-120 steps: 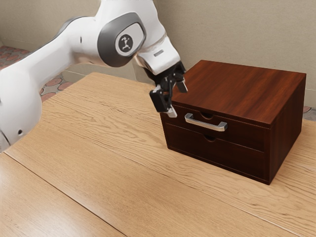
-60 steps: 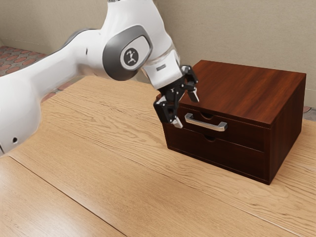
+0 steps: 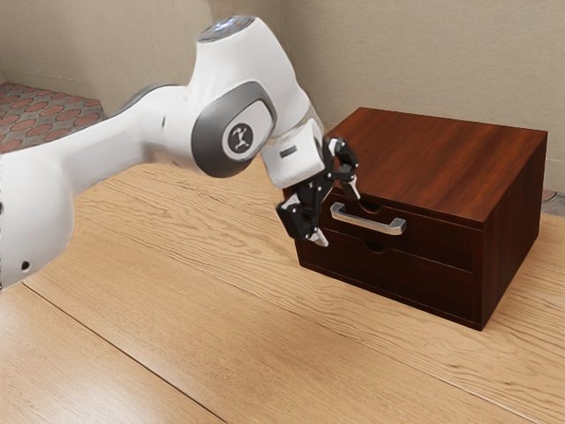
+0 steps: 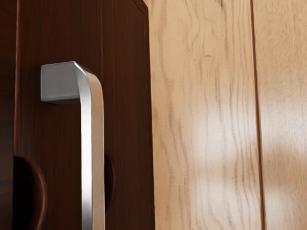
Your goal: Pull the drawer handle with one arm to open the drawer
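Oak-grain table, beige wall behind. Item: dark cabinet at the exterior view's right; upper drawer shut, silver handle on its front. I am reading my gripper as spread wide, grasping nothing, by the handle's end nearest the arm. I am advising: centre on the bar, close firmly, pull straight out. Writing: none legible; round emblem on the arm

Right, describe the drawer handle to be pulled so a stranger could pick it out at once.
Find the dark wooden cabinet on the light wood table. Its front has two drawers; the handle is the silver bar across the upper one. The lower drawer has only a finger notch.
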`<state>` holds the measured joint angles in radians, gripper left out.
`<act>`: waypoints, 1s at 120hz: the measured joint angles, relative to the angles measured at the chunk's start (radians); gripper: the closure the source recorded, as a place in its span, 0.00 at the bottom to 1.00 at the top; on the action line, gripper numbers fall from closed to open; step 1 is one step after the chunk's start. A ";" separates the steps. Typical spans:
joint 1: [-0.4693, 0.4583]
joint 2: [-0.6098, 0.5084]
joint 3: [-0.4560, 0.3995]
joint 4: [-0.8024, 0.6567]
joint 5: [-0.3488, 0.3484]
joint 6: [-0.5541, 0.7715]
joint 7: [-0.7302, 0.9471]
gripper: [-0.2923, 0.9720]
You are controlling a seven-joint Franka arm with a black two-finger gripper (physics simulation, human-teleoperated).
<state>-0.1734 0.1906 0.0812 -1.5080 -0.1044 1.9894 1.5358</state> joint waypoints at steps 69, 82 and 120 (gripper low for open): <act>0.001 0.006 0.001 -0.035 0.011 0.058 0.038 0.49; 0.002 0.006 0.002 -0.037 0.008 0.061 0.038 0.54; 0.001 -0.013 0.003 -0.068 0.005 0.058 0.025 0.65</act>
<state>-0.1723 0.1773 0.0839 -1.5762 -0.0994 2.0473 1.5605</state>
